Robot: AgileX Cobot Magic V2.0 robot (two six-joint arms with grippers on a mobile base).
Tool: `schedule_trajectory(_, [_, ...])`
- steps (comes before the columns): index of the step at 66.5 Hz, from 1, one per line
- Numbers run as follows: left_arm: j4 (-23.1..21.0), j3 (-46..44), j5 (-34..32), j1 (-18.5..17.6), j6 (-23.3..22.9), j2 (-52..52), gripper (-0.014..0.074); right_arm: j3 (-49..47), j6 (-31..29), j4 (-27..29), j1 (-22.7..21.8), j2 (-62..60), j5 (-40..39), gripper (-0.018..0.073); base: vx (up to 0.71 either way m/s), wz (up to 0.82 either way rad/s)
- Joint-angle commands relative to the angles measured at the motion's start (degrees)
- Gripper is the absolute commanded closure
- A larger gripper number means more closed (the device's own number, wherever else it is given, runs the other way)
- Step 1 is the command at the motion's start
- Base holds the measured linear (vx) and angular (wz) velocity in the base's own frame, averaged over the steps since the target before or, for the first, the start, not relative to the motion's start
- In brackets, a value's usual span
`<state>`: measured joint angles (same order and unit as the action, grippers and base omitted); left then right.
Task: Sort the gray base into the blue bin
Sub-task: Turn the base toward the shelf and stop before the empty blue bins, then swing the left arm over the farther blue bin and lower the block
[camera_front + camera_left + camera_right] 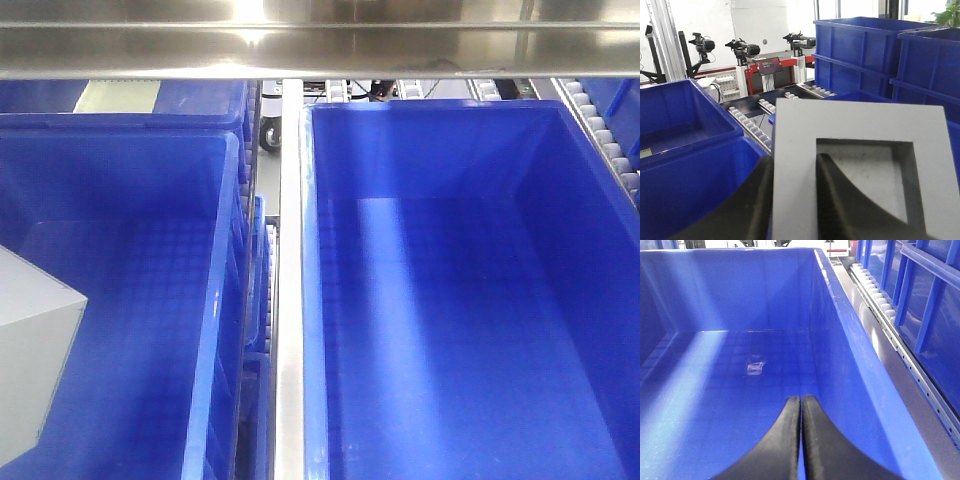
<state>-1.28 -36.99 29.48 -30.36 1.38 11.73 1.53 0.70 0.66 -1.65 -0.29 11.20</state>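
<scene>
Surface: we are looking down on a bench of steel rails. One bright rail (289, 330) is running near to far down its middle, parting two tubs.
Left hand: our left gripper (795, 161) is clamping the gray base (860, 120). One black finger (840, 200) is sitting in the square recess and the other is outside the wall, so the jaws are standing only a wall's thickness apart.
Gray base: it is hanging at the bench's left edge, over the opening of the left blue bin (225, 300). We cannot tell how high above the floor it is.
Right hand: our right gripper (801, 407) is pressing its two fingers together with nothing between them, above the grid floor of the right blue bin (835, 315).
Bin floor: a small pale scrap (755, 366) is lying on that floor, ahead of the fingertips.
Right edge: a roller track (875, 290) is running along the outside of the right bin, with more blue walls just beyond it.
In the way: a steel crossbar (320, 45) is spanning the bench's far edge and cutting off the top of the front view.
Room, farther off: in the left wrist view we are seeing roller lanes (752, 122) and stacked blue tubs (855, 50). Past them a red-framed stand (771, 66) and black camera arms (742, 47) are standing before a white wall.
</scene>
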Motion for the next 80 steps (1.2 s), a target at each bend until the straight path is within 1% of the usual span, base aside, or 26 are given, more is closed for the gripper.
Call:
schedule_trajectory(1, [-0.36, -1.89, -6.43, -0.21, -0.18, 0.63, 0.0576, 0.18, -0.7, -0.26, -0.15, 1.03, -2.6, 0.0564, 0.0, 0.0])
schedule_trajectory(7, [-0.36, -1.89, -6.43, -0.21, -0.18, 0.63, 0.0576, 0.18, -0.7, -0.26, -0.15, 1.03, -2.6, 0.0564, 0.0, 0.0])
schedule_trajectory(13, [-0.41, -1.89, -7.79, -0.21, -0.34, 0.63, 0.0576, 0.18, -0.7, -0.26, -0.15, 1.03, -2.6, 0.0564, 0.0, 0.0])
schedule_trajectory(23, [-1.59, -1.89, -8.5, -0.21, -0.39, 0.77, 0.0576, 0.18, -0.7, -0.26, -0.15, 1.03, -2.6, 0.0564, 0.0, 0.0])
schedule_trajectory(28, [-4.43, -1.89, -9.27, -0.21, -0.39, 1.91, 0.0576, 0.18, -0.7, -0.26, -0.15, 1.03, -2.6, 0.0564, 0.0, 0.0])
schedule_trajectory(33, [-9.26, -1.89, -10.7, -0.21, -0.21, 5.19, 0.0576, 0.18, -0.7, -0.26, -0.15, 1.03, -2.6, 0.0564, 0.0, 0.0])
schedule_trajectory(34, [-10.78, -1.89, -10.96, -0.21, -0.09, 6.49, 0.0576, 0.18, -0.7, -0.26, -0.15, 1.03, -2.6, 0.0564, 0.0, 0.0])
schedule_trajectory(37, [-13.82, -1.89, -11.2, -0.21, 1.0, 9.39, 0.0576, 0.18, -0.7, -0.26, -0.15, 1.03, -2.6, 0.0564, 0.0, 0.0])
schedule_trajectory(38, [-15.43, -1.89, -11.2, -0.21, 1.48, 10.44, 0.0576, 0.18, -0.7, -0.26, -0.15, 1.03, -2.6, 0.0564, 0.0, 0.0])
schedule_trajectory(44, [-22.7, -1.89, -11.19, -0.21, 6.55, 17.87, 0.0576, 0.18, -0.7, -0.26, -0.15, 1.03, -2.6, 0.0564, 0.0, 0.0])
schedule_trajectory(45, [-24.67, -1.89, -11.38, -0.21, 7.56, 19.03, 0.0576, 0.18, -0.7, -0.26, -0.15, 1.03, -2.6, 0.0564, 0.0, 0.0])
schedule_trajectory(48, [-29.39, -1.94, -12.3, -0.21, 12.08, 23.02, 0.0576, 0.18, -0.7, -0.26, -0.15, 1.03, -2.6, 0.0564, 0.0, 0.0])
schedule_trajectory(53, [-36.55, -1.94, -14.46, -0.28, 18.36, 28.83, 0.0576, 0.18, -0.7, -0.26, -0.15, 1.03, -2.6, 0.0564, 0.0, 0.0])
schedule_trajectory(54, [-38.7, -1.94, -14.86, -0.34, 19.74, 29.78, 0.0576, 0.18, -0.7, -0.26, -0.15, 1.03, -2.6, 0.0564, 0.0, 0.0])
schedule_trajectory(55, [-40.1, -1.99, -15.27, -0.44, 21.89, 30.67, 0.0576, 0.18, -0.7, -0.26, -0.15, 1.03, -2.6, 0.0564, 0.0, 0.0])
schedule_trajectory(56, [-42.2, -1.99, -15.83, -0.67, 23.34, 31.93, 0.0576, 0.18, -0.7, -0.26, -0.15, 1.03, -2.6, 0.0564, 0.0, 0.0])
schedule_trajectory(57, [-43.57, -1.99, -16.31, -0.85, 25.59, 32.78, 0.0576, 0.18, -0.7, -0.26, -0.15, 1.03, -2.6, 0.0564, 0.0, 0.0])
schedule_trajectory(62, [-50.18, -2.04, -18.34, -2.39, 32.97, 37.18, 0.0576, 0.18, -0.7, -0.26, -0.15, 1.03, -2.6, 0.0564, 0.0, 0.0])
schedule_trajectory(64, [-53.74, -2.28, -18.96, -3.28, 36.44, 38.98, 0.0576, 0.18, -0.7, -0.26, -0.15, 1.03, -2.6, 0.0564, 0.0, 0.0])
schedule_trajectory(66, [-55.69, -2.68, -19.01, -4.03, 39.73, 40.4, 0.0576, 0.18, -0.7, -0.26, -0.15, 1.03, -2.6, 0.0564, 0.0, 0.0])
schedule_trajectory(70, [-59.44, -4.32, -19.01, -6.0, 44.64, 43.91, 0.0576, 0.18, -0.7, -0.26, -0.15, 1.03, -2.6, 0.0564, 0.0, 0.0])
schedule_trajectory(75, [-62.35, -6.71, -19.01, -7.92, 48.12, 47.37, 0.0576, 0.18, -0.7, -0.26, -0.15, 1.03, -2.6, 0.0564, 0.0, 0.0])
schedule_trajectory(80, [-62.65, -10.22, -19.01, -10.17, 49.29, 51.6, 0.0576, 0.18, -0.7, -0.26, -0.15, 1.03, -2.6, 0.0564, 0.0, 0.0])
